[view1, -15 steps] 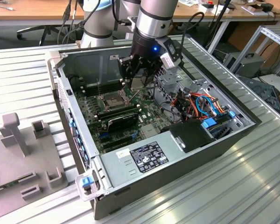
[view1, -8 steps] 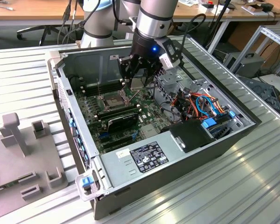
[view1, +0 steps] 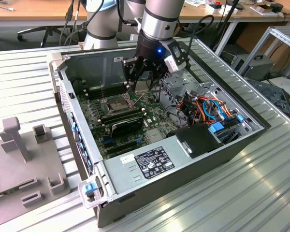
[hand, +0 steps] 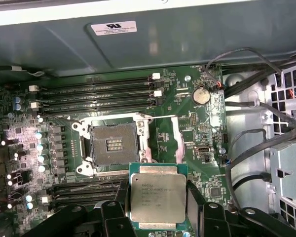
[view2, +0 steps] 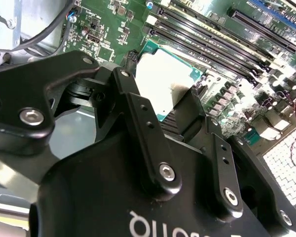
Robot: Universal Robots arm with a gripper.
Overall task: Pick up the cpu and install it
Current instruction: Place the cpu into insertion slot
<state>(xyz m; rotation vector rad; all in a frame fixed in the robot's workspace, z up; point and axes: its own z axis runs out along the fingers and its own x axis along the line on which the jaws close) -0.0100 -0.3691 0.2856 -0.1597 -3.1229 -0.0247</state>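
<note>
mid-carry, by the look of it: picked up already, not yet installed. holding the cpu (hand: 158, 197) in the gripper (view1: 142, 83), closed down to just the chip's width and pinching two opposite edges between the black fingers (hand: 195, 195), with the silver-grey top facing up and roughly level. hanging clear above the motherboard (hand: 187, 128) inside the open computer case (view1: 183, 169), close to the socket (hand: 113, 145) but off to one side of it, not over it. in the first wrist view, open and empty there, metal frame swung aside and contact field bare. judged to call for centring over that opening, squaring the chip's edges to the socket and matching its orientation, then lowering flat and gently; likely to damage contacts if tilted or dragged.
</note>
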